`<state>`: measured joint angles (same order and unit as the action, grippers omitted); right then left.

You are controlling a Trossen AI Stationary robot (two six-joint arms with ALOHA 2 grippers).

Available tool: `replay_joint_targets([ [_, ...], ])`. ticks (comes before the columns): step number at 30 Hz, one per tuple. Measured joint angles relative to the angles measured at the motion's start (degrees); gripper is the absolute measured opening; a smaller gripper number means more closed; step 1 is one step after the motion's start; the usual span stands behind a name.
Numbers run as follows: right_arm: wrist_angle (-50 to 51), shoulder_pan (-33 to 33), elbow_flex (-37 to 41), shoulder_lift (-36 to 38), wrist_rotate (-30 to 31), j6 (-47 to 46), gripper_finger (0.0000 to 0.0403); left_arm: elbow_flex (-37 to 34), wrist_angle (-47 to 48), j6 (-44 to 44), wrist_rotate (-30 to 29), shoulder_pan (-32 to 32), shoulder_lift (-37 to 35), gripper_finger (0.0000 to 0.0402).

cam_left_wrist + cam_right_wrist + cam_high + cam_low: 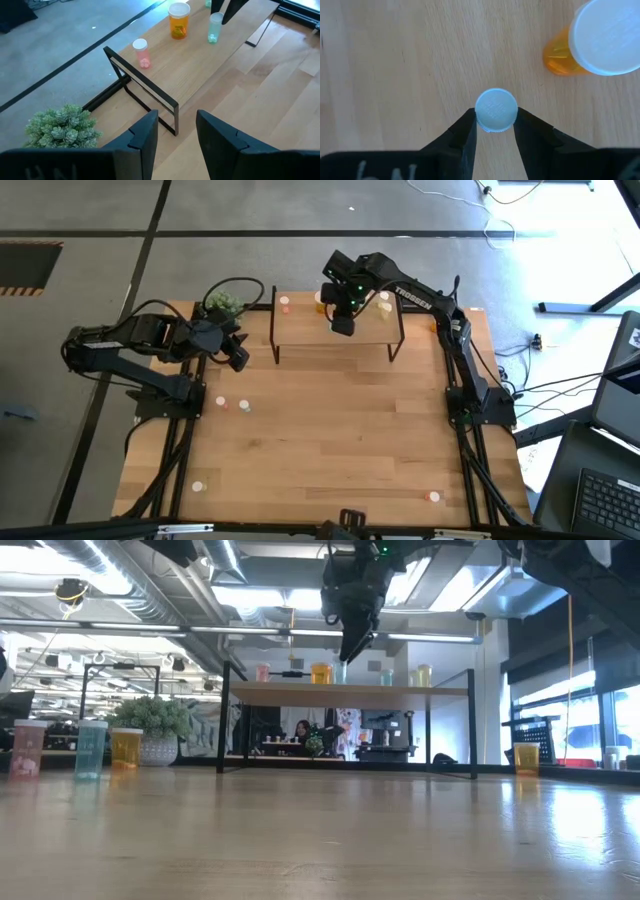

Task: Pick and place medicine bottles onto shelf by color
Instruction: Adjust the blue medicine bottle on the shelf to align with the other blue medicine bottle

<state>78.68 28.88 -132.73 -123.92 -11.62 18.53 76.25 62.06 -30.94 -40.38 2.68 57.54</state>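
Bright ceiling lights, window glare, glossy tabletop (320,840) reflections.

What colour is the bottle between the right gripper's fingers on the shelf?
Pale green body with a whitish cap: the bottle shows best in the left wrist view, beside the orange bottle.

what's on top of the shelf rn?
On the shelf: a pink bottle, an orange bottle and a pale green bottle, with the right gripper around its cap. The arm covers anything further along.

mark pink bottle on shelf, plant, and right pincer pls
pink bottle (142,53), left wrist view, on its body.
plant (61,126), left wrist view, on the foliage.
right pincer (494,127), right wrist view, between its fingertips.
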Motion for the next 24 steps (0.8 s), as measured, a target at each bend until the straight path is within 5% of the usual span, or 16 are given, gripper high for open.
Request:
replay_joint_targets([
  [24,7.6,1.4,-0.2,0.4,3.8,1.3,0.0122,0.0,0.0,0.0,1.7,0.0,0.0,0.0128],
])
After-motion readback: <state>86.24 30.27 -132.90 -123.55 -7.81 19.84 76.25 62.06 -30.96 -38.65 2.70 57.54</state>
